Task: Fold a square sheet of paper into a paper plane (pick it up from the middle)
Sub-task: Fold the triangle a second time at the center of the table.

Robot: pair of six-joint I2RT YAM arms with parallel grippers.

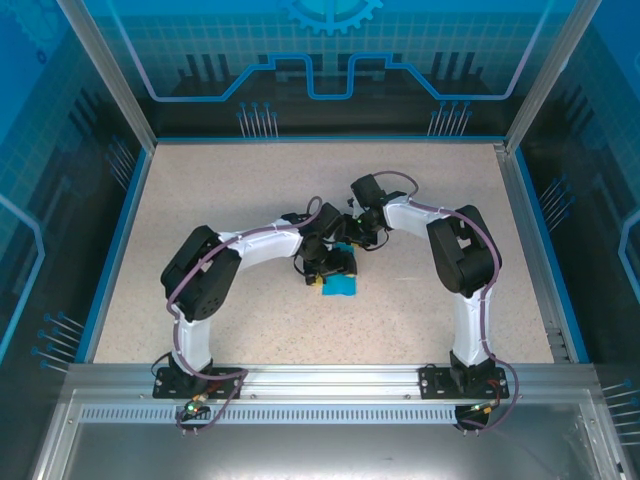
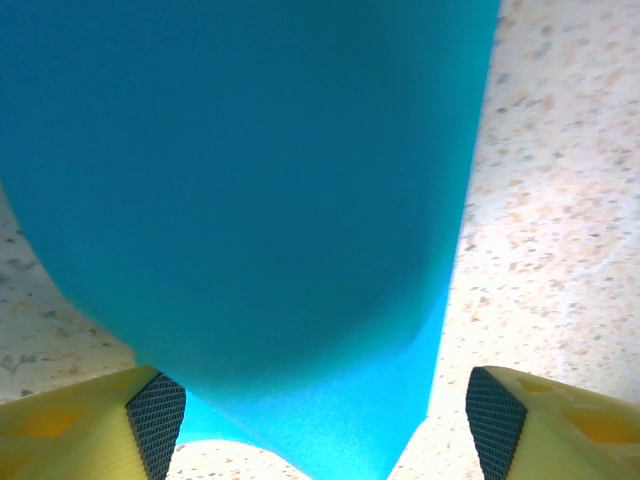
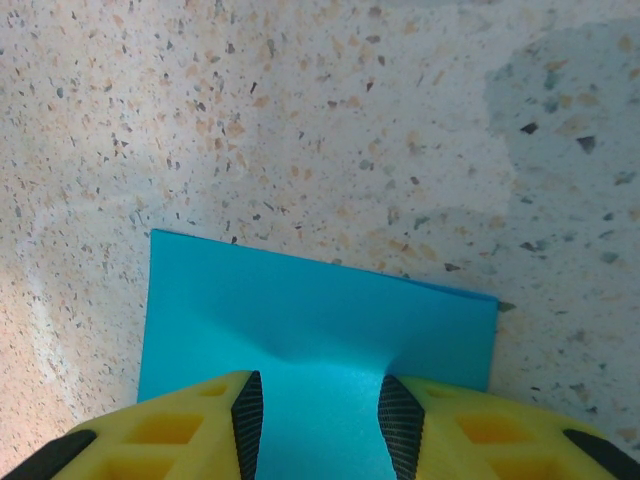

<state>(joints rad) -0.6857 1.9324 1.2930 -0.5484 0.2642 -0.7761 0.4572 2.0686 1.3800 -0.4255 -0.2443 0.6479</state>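
right gripper part open over the square sheet of paper (image 3: 320,320); left gripper (image 2: 325,415) spread wide around its curled edge.

Plain turquoise-blue sheet of paper (image 3: 320,320); beige speckled table (image 1: 230,190) with blue edges; yellow fingers (image 3: 190,435) with black pads.

The table (image 1: 200,200) is a beige, speckled slab with a blue rim. Near its middle lies the turquoise sheet (image 1: 341,286), partly flat on the surface, with one portion bowed upward.
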